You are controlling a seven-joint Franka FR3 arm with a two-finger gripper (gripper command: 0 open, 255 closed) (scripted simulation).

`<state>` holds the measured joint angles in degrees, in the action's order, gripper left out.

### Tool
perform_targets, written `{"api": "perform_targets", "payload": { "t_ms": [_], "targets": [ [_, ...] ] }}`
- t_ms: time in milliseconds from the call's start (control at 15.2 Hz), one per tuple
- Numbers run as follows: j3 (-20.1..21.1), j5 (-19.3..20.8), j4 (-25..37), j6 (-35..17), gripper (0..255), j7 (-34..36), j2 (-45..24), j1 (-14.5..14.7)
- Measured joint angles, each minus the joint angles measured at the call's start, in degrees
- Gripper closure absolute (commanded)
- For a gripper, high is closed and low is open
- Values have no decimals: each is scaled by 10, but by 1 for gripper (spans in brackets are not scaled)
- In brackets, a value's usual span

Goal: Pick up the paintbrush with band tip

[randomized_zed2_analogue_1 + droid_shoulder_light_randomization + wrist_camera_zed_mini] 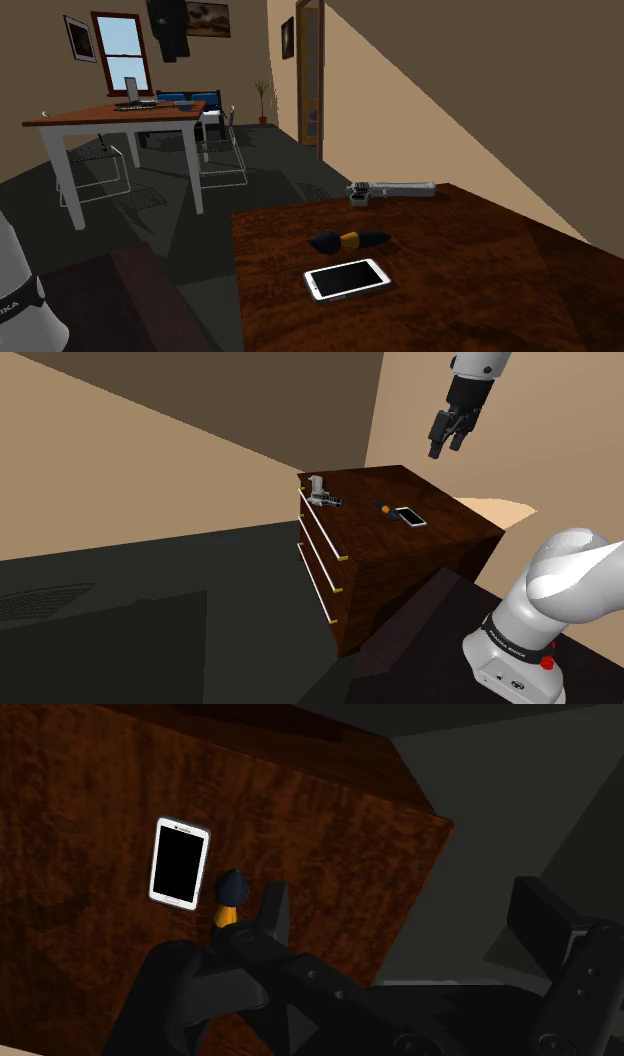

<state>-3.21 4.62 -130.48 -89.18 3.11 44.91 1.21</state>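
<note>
The paintbrush (383,506) (348,239) is short, with dark ends and a yellow band in the middle. It lies on the dark wooden dresser top (450,522) (480,280), beside a white phone (410,516) (346,278) (179,863). My gripper (448,447) hangs high above the dresser's far side, well clear of the brush. In the wrist view the gripper (405,919) is open, with nothing between its fingers (275,909). There the paintbrush (230,892) peeks out beside one finger, its handle hidden behind it.
A grey pistol-like object (321,492) (392,189) lies near the dresser's edge above the drawers (325,557). Across the room stand a table (115,120) with a laptop and chairs (222,150). My stand (515,672) is close to the dresser.
</note>
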Motion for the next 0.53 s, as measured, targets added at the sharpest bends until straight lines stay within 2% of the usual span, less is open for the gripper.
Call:
{"api": "perform_targets", "payload": {
  "t_ms": [132,528],
  "targets": [
    [-3,2,-4,-8,0,-2,-5,-1],
    [-35,19,-30,-100,0,-15,-73,-14]
  ]
}}
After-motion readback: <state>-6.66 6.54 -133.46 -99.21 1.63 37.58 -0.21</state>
